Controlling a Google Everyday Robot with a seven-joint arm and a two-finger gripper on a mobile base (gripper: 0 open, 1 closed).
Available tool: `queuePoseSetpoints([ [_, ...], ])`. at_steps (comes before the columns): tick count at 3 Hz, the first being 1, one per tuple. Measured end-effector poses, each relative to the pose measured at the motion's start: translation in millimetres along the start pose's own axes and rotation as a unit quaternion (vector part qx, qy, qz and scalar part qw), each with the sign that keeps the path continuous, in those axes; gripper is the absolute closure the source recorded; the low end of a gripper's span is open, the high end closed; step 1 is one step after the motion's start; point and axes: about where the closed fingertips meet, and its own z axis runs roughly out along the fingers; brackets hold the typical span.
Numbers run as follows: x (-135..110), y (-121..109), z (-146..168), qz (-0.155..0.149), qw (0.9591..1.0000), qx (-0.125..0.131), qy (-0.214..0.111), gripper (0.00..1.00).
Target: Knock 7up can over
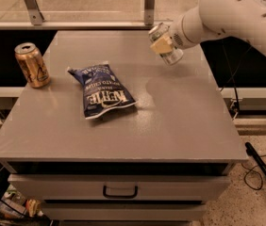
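While aloft over the grey table (185, 131), end effector (163, 45) tight around tilted 7up can (173, 56).

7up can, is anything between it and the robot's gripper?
Nothing visible. The gripper grips the tilted 7up can, far right on the table; the chip bag and gold can sit well left.

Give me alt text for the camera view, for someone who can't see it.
The robot's gripper holds the 7up can tilted over the far right of a grey table, jaws closed on it. An upright gold can stands at the left edge and a blue chip bag lies in the middle.
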Motion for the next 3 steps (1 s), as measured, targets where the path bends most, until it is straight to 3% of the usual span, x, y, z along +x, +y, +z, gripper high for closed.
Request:
queuePoseSetpoints([
  [2,2.5,29.7,31.0,-0.048,0.9955,-0.057,0.058,1.00],
  [3,2.1,45.2,52.0,-0.068,0.9895,-0.099,0.080,1.00],
])
